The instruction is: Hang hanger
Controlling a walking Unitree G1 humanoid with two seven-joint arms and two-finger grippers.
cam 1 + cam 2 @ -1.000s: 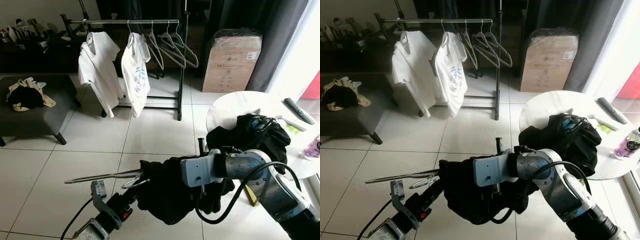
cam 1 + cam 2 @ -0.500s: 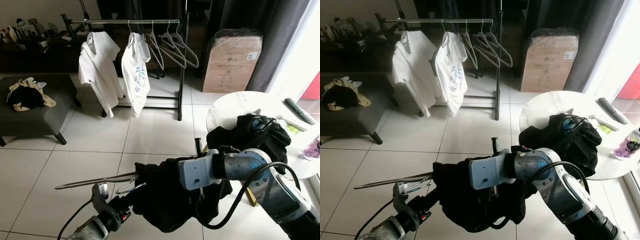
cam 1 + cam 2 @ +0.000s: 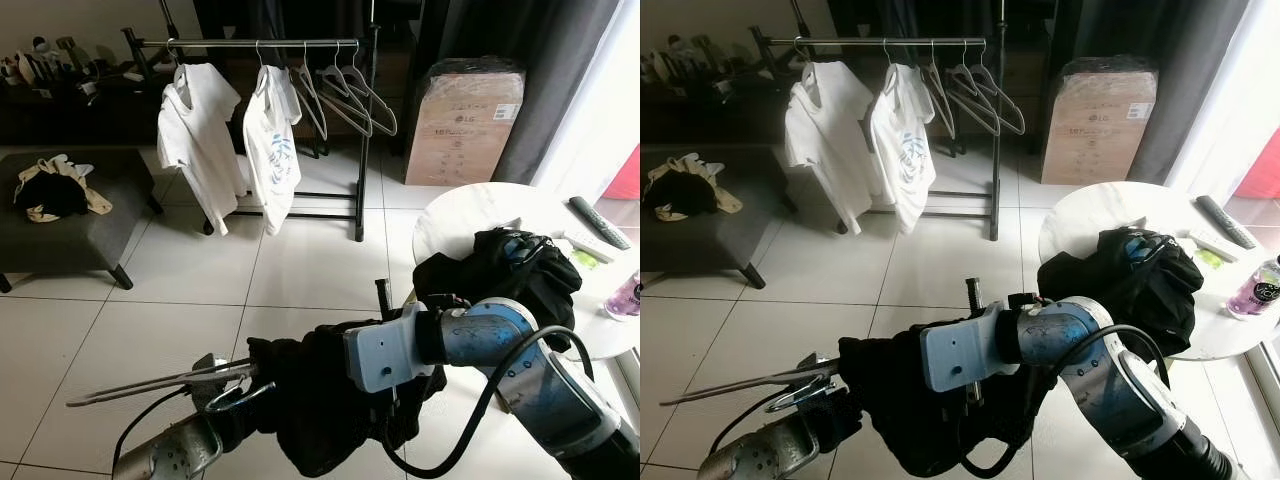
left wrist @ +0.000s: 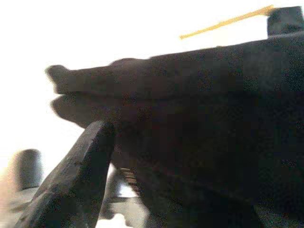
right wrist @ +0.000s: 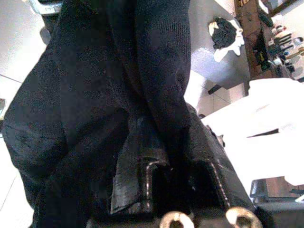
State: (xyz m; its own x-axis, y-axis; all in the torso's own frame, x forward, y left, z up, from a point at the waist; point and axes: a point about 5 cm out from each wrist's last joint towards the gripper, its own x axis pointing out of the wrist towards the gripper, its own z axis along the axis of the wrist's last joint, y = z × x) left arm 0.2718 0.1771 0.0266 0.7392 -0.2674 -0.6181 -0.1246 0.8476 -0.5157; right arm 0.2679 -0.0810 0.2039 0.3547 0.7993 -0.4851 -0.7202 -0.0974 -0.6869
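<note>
A tiled floor is spreading across the room, with a clothes rail standing at the far side. Two white T-shirts are hanging on it, beside a few bare hangers bunched at its right end. A grey ottoman is sitting to the left with crumpled clothes lying on top, and a wrapped cardboard box is leaning against the dark curtain. On the right, a round white desk is carrying a heap of black clothing, a remote and a purple bottle.

Close in front, a black garment is drooping between the two arms. The right gripper is buried in its folds, and its fingers are clamping a bunch of the dark cloth. The hanger, pale and thin, is sticking out to the left of the garment, low over the floor and well apart from the rail. The left gripper is sitting right at its hook end, where the garment begins; whether its fingers are closed on anything I cannot tell, as the wrist view is showing one finger against dark cloth.
</note>
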